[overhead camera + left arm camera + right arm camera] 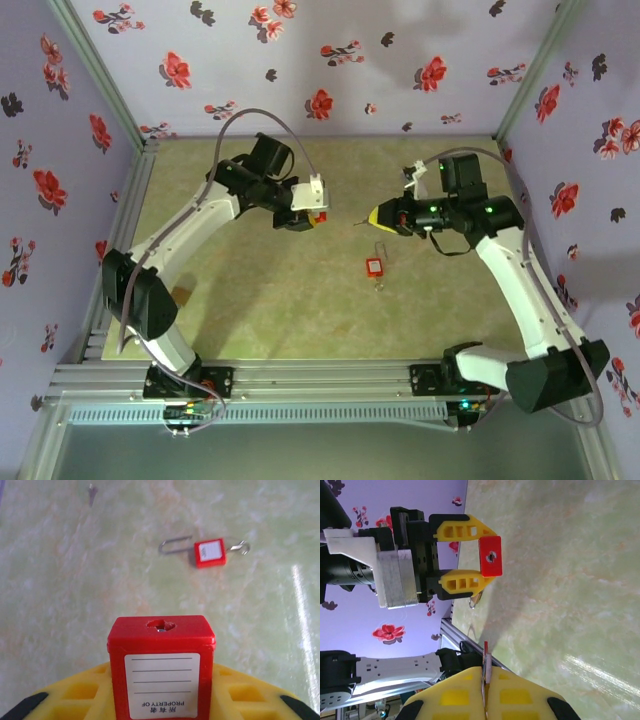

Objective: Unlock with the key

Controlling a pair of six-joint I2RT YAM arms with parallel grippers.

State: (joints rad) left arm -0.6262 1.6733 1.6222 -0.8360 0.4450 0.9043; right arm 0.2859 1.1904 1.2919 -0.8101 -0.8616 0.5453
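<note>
My left gripper (pixel 316 217) is shut on a red padlock (pixel 161 665), white label up and keyhole (pixel 160 625) facing my right gripper, held above the table. In the right wrist view the padlock (pixel 491 556) sits between the left gripper's yellow fingers (pixel 462 528), keyhole toward me. My right gripper (pixel 380 215) is shut on a thin key (pixel 486 660) whose tip juts out toward the padlock, with a gap between them. The key's tip (pixel 358 222) points left in the top view.
A second red padlock (pixel 375 267) lies on the table between the arms, its open shackle (pixel 175 545) on one side and a key ring (pixel 241 547) on the other. Flowered walls enclose the table on three sides. An aluminium rail (pixel 320 380) runs along the near edge.
</note>
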